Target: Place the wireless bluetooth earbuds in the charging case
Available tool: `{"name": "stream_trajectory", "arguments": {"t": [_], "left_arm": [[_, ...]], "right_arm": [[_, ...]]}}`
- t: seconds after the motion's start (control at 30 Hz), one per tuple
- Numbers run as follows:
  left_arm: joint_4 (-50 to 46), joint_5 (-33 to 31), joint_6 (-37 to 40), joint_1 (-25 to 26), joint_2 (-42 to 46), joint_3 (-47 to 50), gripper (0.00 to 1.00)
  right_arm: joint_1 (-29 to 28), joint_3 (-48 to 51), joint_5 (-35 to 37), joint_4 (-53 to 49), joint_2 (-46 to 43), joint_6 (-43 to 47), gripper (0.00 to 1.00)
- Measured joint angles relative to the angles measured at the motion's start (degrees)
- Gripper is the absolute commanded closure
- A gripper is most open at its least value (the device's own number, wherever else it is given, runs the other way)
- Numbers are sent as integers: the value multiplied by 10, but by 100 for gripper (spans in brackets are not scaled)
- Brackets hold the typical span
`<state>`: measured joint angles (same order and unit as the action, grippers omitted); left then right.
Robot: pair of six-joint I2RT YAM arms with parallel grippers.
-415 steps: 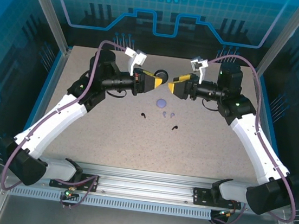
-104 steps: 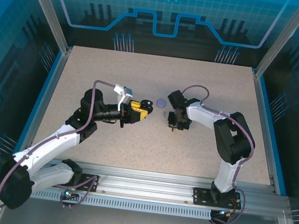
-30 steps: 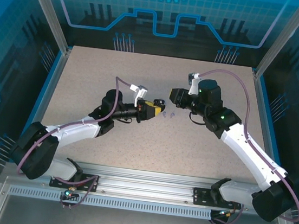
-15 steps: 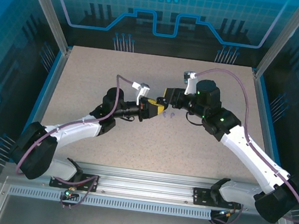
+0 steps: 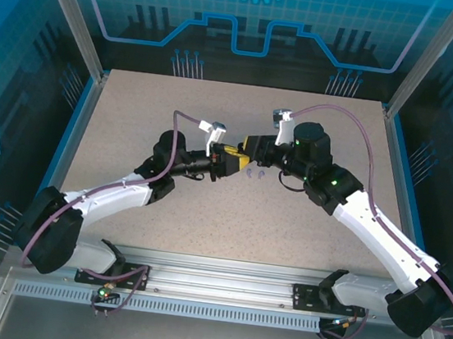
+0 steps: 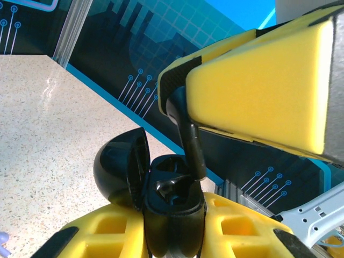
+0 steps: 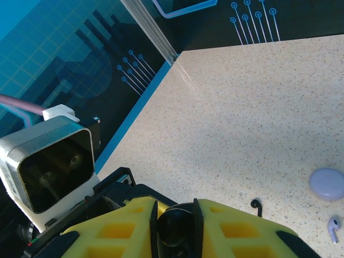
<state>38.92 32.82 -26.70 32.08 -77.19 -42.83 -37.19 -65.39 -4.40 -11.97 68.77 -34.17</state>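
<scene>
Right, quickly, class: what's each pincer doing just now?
Left pincer: closed on the open black charging case.
Right pincer: closed on a black earbud, its stem at the case's opening.

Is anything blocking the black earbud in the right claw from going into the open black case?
Nothing visible does. The left claw holds the black case with its lid swung aside. The black earbud, pinched by the right claw, hangs right above it, with its stem reaching the open well.

arms (image 5: pixel 107 196) white and black | cables (image 5: pixel 337 108) purple | fingers (image 7: pixel 242 236) yellow
</scene>
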Motion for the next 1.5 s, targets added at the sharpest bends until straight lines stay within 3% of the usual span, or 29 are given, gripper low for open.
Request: {"name": "stream_trajectory", "arguments": {"t": [1.5], "left_arm": [[-11,-22,-4,3,14,-10,88]], "right_arm": [[-9,-15,9,-20,0,33,75]]}}
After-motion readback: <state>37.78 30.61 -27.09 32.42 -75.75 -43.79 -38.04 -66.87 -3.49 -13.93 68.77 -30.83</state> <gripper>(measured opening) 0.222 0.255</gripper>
